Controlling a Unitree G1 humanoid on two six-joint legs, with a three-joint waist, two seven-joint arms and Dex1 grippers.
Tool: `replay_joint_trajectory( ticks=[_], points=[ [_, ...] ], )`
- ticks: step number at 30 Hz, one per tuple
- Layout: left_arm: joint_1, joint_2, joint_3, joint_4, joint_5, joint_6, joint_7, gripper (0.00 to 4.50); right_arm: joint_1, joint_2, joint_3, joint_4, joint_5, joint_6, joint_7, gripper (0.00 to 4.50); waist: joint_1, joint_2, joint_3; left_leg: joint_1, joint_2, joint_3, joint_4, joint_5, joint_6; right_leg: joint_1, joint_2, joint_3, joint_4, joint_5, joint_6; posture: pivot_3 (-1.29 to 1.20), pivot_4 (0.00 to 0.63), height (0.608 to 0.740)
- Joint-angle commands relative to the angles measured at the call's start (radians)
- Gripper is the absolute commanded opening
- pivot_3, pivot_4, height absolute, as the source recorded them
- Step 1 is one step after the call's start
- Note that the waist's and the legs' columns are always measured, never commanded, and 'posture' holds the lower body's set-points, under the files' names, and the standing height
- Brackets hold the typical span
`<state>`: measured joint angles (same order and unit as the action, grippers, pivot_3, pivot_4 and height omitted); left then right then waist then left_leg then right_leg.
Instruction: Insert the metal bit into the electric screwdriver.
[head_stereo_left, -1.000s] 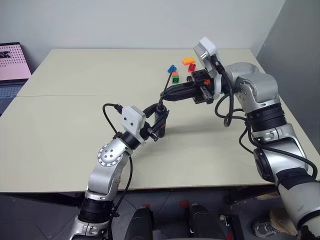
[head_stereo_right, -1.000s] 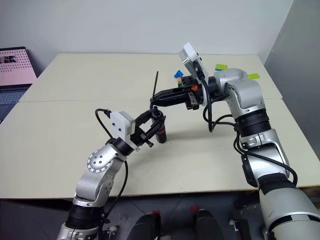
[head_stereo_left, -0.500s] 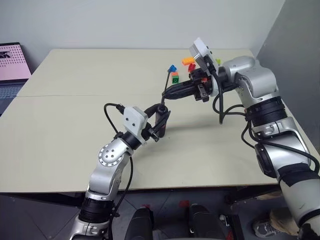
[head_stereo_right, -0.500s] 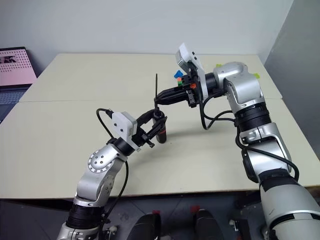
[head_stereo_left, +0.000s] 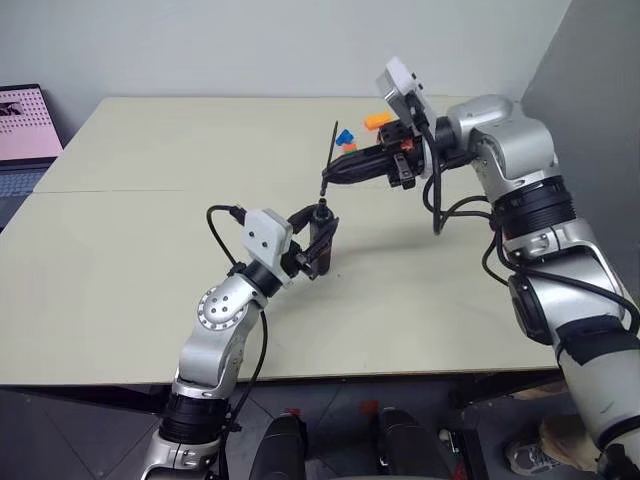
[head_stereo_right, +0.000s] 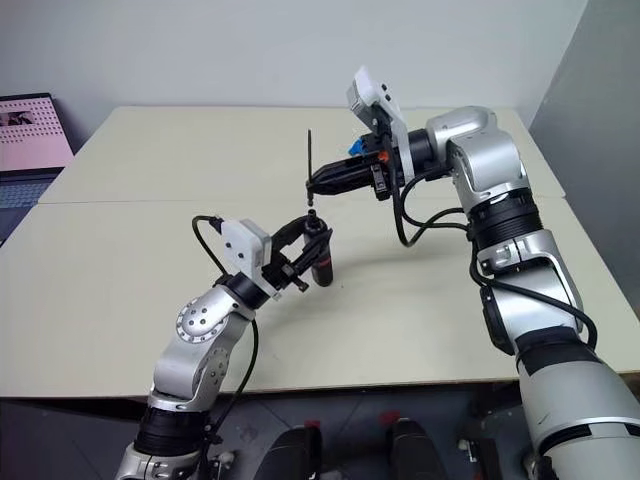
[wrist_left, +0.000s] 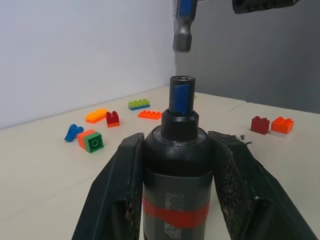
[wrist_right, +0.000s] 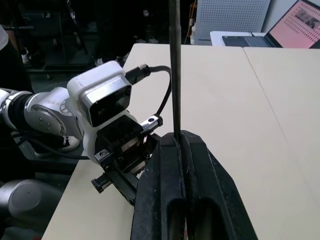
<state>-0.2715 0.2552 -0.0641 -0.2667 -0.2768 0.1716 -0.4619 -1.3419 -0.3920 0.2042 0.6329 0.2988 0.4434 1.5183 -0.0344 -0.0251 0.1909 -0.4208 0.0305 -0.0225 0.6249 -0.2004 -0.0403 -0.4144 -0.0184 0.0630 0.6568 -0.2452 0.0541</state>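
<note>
I read the left claw (head_stereo_left: 320, 238) as closed on the electric screwdriver (wrist_left: 177, 165); both fingers (wrist_left: 120, 190) press against the black barrel, one on each side, just above the red band. The tool stands upright in this claw, socket end up, with its lower end close to the bench (head_stereo_left: 130, 250); I cannot tell whether it touches the surface.

I read the right claw (head_stereo_left: 333, 179) as fully closed on the metal bit (head_stereo_right: 309, 160). The rod is pinched between the fingertips and stands roughly vertical, most of its length rising above the claw and a short end projecting below it. This claw points sideways toward the left arm and sits above the left claw. In the left wrist view, the lower end of the bit hangs just above the open socket, slightly off its axis, with a clear gap between them.

Coloured toy bricks (wrist_left: 90, 140) lie on the bench beyond both claws.
</note>
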Motion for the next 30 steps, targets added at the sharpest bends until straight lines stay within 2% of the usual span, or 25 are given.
replay_joint_trajectory(
  ticks=[1,16,30],
  points=[
    [-0.027,-0.018,0.027,-0.105,-0.035,0.003,0.024,1.62,-0.041,-0.021,-0.043,-0.026,0.029,0.003,0.045,0.0,0.0,0.0,0.0,-0.001,0.0,0.0,0.0,0.0,0.0,-0.001,0.0,0.0,0.0,0.0,0.0,0.0,0.15,0.74],
    [0.018,-0.041,-0.031,-0.001,0.047,-0.078,0.011,1.62,-0.036,-0.035,-0.011,-0.022,0.0,0.001,0.051,0.0,0.0,0.0,0.0,-0.001,0.0,0.0,0.0,0.0,0.0,-0.001,0.0,0.0,0.0,0.0,0.0,0.0,0.15,0.74],
    [0.03,-0.042,-0.033,0.017,0.059,-0.103,0.014,1.62,-0.039,-0.034,0.038,-0.029,-0.016,0.04,0.063,0.0,0.001,0.0,0.0,-0.001,0.0,0.0,0.001,0.0,0.0,-0.001,0.0,0.0,0.001,0.001,-0.002,0.0,0.15,0.74]
  ],
)
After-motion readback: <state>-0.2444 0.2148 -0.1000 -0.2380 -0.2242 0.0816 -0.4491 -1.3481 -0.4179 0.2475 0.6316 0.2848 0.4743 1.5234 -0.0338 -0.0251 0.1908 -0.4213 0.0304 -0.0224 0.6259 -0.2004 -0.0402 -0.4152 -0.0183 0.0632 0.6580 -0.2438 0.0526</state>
